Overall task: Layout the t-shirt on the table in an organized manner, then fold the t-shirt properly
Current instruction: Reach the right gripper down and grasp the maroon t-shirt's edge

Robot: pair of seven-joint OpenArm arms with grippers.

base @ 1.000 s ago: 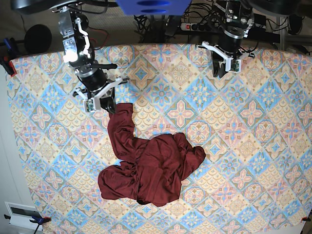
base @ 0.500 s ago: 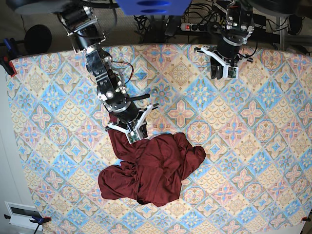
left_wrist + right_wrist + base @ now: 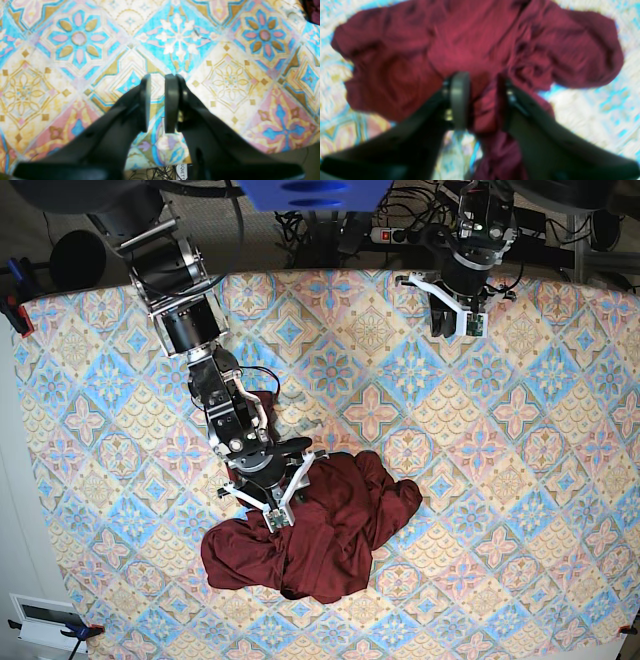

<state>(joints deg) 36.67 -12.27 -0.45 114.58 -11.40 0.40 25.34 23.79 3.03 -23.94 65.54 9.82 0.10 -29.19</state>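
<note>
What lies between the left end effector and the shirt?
Only bare patterned table; in the base view nothing sits between the left end effector and the shirt.

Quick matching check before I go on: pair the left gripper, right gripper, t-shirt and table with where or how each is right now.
Things:
1. left gripper
2. right gripper
3. t-shirt
4. table

States:
A. bunched in a heap, not spread out
B. jaws apart, with maroon fabric between them
C. covered in pastel diamond tiles
D. over bare cloth near the far edge, a narrow gap and nothing between its jaws

Pairs: 1-D, 2-B, 3-A, 4-C
</note>
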